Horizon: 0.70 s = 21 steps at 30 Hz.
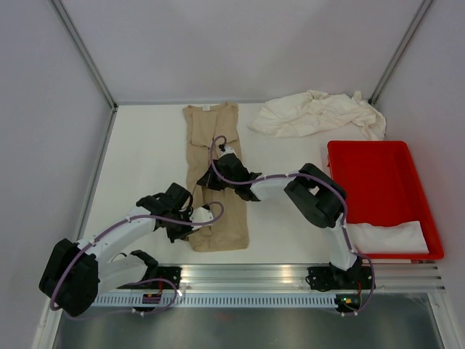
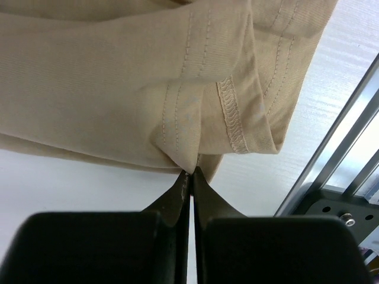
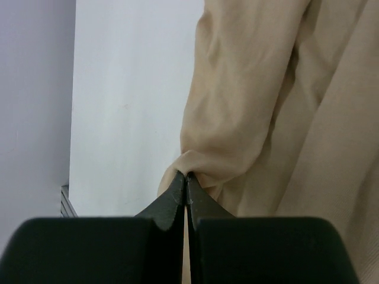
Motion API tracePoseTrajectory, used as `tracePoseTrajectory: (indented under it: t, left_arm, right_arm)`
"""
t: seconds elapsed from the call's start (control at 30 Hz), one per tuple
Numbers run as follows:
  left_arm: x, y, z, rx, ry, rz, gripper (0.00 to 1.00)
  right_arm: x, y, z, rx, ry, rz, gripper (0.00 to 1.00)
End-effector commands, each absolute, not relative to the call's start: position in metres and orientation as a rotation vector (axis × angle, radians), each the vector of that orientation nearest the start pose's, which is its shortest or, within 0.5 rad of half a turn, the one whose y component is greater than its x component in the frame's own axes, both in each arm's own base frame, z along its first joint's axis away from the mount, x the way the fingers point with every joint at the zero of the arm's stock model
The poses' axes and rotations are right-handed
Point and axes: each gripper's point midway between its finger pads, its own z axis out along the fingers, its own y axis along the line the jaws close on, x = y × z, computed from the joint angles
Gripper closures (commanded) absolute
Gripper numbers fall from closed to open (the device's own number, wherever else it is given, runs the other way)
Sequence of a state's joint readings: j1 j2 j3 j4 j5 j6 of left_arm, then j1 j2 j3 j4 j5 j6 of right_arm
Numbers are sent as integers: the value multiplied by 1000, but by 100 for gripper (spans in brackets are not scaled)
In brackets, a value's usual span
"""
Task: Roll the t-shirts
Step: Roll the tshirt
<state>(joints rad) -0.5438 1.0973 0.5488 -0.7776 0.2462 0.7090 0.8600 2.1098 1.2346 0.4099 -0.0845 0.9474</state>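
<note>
Shows a tan t-shirt [image 1: 209, 134] folded lengthwise into a narrow strip, flat near the table's middle, running from 12 o'clock to 6 o'clock. Carries a small white neck label [image 1: 205, 107] at the 12 o'clock end and widens slightly toward 6 o'clock. Close up, reveals a double-stitched hem [image 2: 177, 112] with layered edges, one corner drawn to a small peak. Puckers likewise along a side fold [image 3: 198, 160] at mid-length. Leaves a cream-white heap [image 1: 316, 115] of crumpled t-shirts at 1 o'clock, count impossible to tell. Includes a white folded t-shirt [image 1: 385, 236], flat and smooth, at 4 o'clock.
</note>
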Motion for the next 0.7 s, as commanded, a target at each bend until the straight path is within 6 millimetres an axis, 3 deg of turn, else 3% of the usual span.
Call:
tracePoseTrajectory:
  t: [0.0, 0.17, 0.3, 0.37, 0.4, 0.47, 0.5, 0.57, 0.6, 0.67]
  left_arm:
    - [126, -107, 21, 1817, 2224, -400, 98]
    - [121, -108, 22, 1886, 2194, -432, 98]
    - [118, -108, 29, 1892, 2210, -449, 70]
    - [125, -112, 41, 1867, 2196, -442, 63]
    - [126, -114, 47, 1841, 2201, -442, 57]
    - [134, -119, 61, 1800, 2192, -436, 50]
    - [135, -122, 66, 1770, 2202, -444, 42]
    - [137, -132, 80, 1729, 2190, -493, 36]
    - [134, -136, 82, 1721, 2192, -518, 29]
    - [126, -145, 79, 1765, 2179, -549, 28]
  right_arm:
    - [344, 461, 55, 120, 2224, 1167, 100]
    - [341, 454, 50, 127, 2240, 1139, 99]
    - [338, 456, 60, 38, 2239, 1131, 78]
    - [335, 451, 64, -14, 2240, 1086, 72]
    - [336, 448, 77, -29, 2220, 1079, 71]
    - [333, 437, 79, -63, 2235, 1012, 68]
    - [333, 434, 96, -70, 2209, 1015, 67]
    - [325, 422, 98, -93, 2229, 970, 63]
    - [326, 415, 115, -79, 2200, 959, 63]
    - [316, 396, 119, -80, 2228, 910, 63]
